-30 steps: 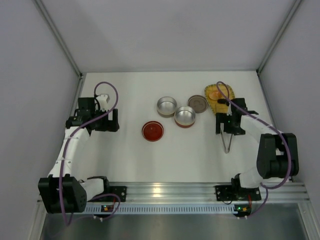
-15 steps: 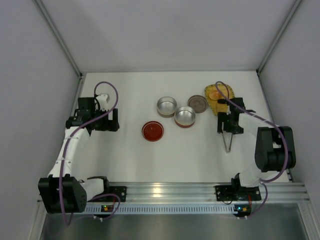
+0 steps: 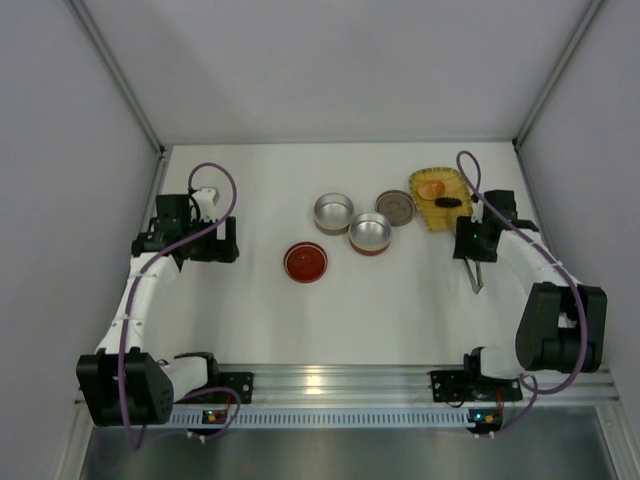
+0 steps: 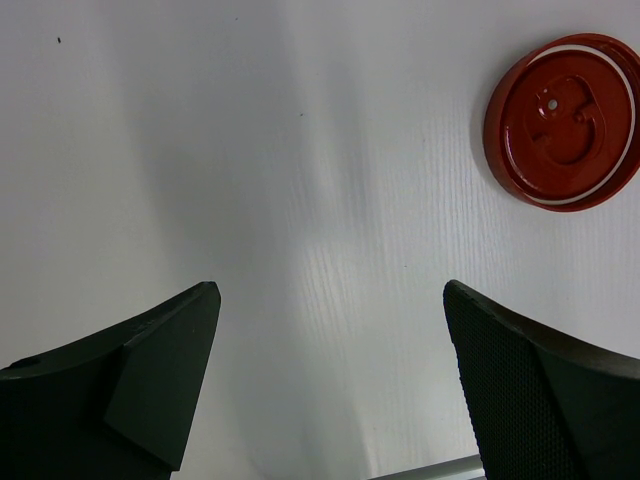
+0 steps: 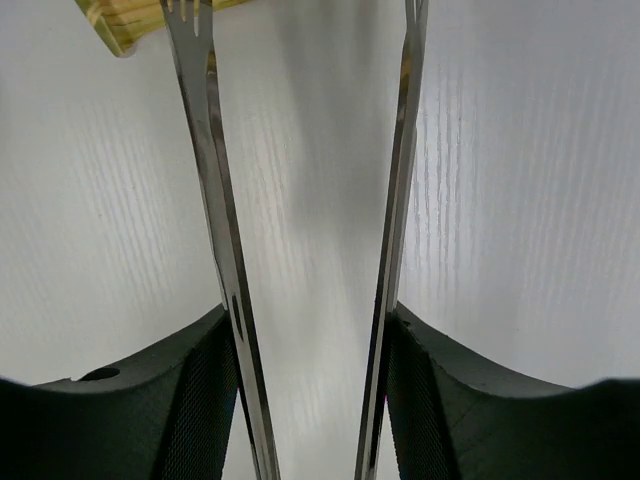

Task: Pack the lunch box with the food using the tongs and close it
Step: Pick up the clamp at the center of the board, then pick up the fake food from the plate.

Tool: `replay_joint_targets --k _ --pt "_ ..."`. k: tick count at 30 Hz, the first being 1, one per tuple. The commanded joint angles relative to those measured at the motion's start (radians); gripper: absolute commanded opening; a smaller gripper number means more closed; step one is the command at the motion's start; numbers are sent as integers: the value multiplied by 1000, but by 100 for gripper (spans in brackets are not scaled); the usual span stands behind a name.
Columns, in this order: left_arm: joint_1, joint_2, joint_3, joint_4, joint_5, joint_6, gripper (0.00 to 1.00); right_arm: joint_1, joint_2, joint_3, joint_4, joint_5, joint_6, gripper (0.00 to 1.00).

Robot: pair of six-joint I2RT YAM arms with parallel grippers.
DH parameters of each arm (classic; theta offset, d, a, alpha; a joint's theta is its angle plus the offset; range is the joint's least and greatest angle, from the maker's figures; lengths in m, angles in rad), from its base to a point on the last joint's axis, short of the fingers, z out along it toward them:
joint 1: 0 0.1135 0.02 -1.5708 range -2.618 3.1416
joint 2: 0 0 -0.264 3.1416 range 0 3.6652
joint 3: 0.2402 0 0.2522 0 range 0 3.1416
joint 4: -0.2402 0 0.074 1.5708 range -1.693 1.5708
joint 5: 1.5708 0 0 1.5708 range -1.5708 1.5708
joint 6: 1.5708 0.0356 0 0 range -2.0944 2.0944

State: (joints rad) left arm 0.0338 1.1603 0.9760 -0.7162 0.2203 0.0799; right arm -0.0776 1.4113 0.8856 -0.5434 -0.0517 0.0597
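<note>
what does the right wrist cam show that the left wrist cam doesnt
Only the right wrist view: the tongs, their two metal arms running up between the fingers of the right gripper, which press on them from outside, and a corner of the yellow woven tray at the top left. Only the left wrist view: the red lid at the upper right, with the left gripper open and holding nothing. Both: the white table and a pair of dark gripper fingers along the bottom edge.
</note>
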Motion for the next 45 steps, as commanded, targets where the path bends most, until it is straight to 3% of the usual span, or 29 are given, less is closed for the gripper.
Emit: replay_joint_targets --k 1,13,21,26,45 --pt "-2 -28 36 24 17 1 98 -33 -55 104 -107 -65 -72 52" --pt "-2 -34 35 23 33 11 98 -56 -49 415 -349 -180 -394 47" --pt "-3 -36 20 29 103 41 98 -56 107 622 -414 -240 -553 46" --pt "-3 -31 6 31 125 66 98 -57 251 778 -565 -339 -713 46" --pt "-2 -7 13 21 149 89 98 -80 434 846 -484 -261 -845 50"
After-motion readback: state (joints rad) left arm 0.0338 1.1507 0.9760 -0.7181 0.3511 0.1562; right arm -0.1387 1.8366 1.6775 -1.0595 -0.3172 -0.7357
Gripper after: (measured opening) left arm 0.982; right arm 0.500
